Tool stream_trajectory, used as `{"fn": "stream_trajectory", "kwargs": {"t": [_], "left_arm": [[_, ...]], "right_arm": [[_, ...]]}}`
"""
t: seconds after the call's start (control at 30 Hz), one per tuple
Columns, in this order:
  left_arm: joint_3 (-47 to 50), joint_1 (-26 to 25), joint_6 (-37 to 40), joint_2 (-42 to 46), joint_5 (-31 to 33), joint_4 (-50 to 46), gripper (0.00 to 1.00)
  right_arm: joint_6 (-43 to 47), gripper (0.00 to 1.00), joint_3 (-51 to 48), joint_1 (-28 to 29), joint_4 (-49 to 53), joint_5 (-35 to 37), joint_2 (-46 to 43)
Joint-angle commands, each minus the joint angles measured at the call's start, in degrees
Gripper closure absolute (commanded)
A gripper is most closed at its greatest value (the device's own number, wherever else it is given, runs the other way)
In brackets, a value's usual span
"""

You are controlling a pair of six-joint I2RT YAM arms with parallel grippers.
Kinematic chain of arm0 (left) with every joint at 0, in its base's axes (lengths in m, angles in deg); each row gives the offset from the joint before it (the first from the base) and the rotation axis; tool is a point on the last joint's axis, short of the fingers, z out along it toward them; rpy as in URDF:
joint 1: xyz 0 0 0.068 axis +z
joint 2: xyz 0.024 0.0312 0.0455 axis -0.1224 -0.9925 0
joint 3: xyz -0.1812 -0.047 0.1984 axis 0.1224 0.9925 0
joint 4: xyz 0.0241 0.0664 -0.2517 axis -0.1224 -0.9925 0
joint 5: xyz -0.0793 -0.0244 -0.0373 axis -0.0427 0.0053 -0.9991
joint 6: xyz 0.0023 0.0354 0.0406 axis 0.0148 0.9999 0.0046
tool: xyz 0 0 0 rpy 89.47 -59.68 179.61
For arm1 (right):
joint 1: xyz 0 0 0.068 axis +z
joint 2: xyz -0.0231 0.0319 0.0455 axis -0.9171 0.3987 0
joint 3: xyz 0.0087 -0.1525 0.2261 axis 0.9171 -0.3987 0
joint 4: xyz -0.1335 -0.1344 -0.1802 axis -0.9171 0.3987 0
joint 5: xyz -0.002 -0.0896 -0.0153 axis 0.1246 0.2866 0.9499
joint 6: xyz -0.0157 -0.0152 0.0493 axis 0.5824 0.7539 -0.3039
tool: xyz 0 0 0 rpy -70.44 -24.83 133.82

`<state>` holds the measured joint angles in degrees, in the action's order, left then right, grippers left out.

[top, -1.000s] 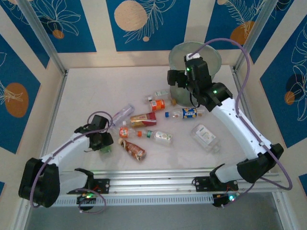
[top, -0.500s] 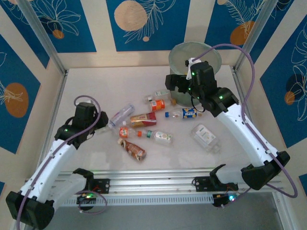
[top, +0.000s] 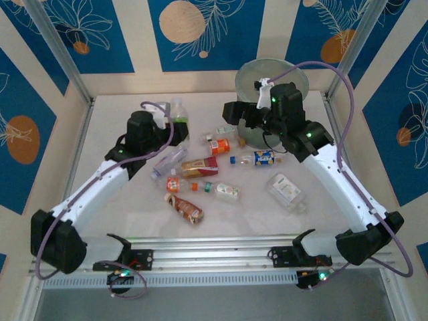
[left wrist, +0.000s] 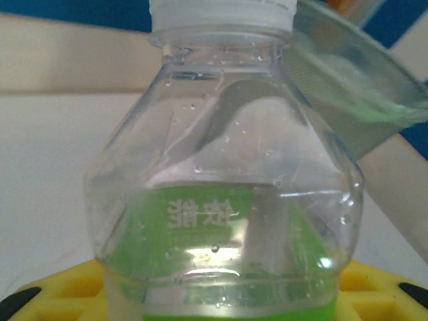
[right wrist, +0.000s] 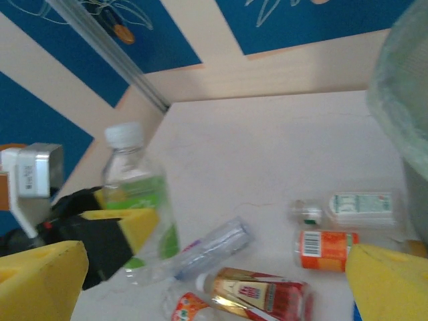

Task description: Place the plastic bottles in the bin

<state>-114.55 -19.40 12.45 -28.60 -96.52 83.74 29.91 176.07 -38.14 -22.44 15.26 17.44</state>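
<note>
Gripping the green bottle low on its body, the left gripper is clamping probably light, slick, crushable plastic; the right gripper is hanging open.

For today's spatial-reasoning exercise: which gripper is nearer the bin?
Right. The right gripper hangs open beside the bin's left wall; the left gripper, holding a green-labelled bottle, is farther left.

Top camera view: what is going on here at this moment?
The left pincer grips a green-labelled bottle upright, raised above the table, left of the bin it should go into. The right pincer is open and empty, beside the bin's near wall. Several more bottles lie on the table between the arms.
</note>
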Motion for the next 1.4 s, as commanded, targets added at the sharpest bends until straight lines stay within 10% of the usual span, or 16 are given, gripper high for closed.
{"fn": "stream_trajectory", "kwargs": {"t": [0.0,0.6,0.93,1.03,1.17,1.37], "left_arm": [[-4.9,-1.6,8.1,-3.3,-9.3,9.4,0.53],[-17.4,-6.0,17.4,-11.1,-20.3,2.8,0.54],[-17.3,-6.4,18.4,-10.0,-19.4,1.2,0.52],[-17.3,-6.5,18.0,-10.0,-18.8,1.3,0.42],[-17.4,-6.5,17.7,-9.4,-17.2,0.8,0.01],[-15.1,-6.5,18.0,-4.9,-10.1,-1.4,0.01]], "right_arm": [[-1.9,0.03,3.8,-0.6,-3.3,-9.1,2.9],[3.5,0.26,17.3,0.6,-2.1,-8.3,16.2],[4.5,0.68,16.4,0.6,-2.6,-3.8,15.4],[4.3,0.82,16.2,0.6,-2.5,-2.5,15.2],[5.1,0.83,16.7,0.5,-2.6,0.2,15.2],[9.0,0.83,19.2,-0.8,-3.0,11.4,15.0]]}}
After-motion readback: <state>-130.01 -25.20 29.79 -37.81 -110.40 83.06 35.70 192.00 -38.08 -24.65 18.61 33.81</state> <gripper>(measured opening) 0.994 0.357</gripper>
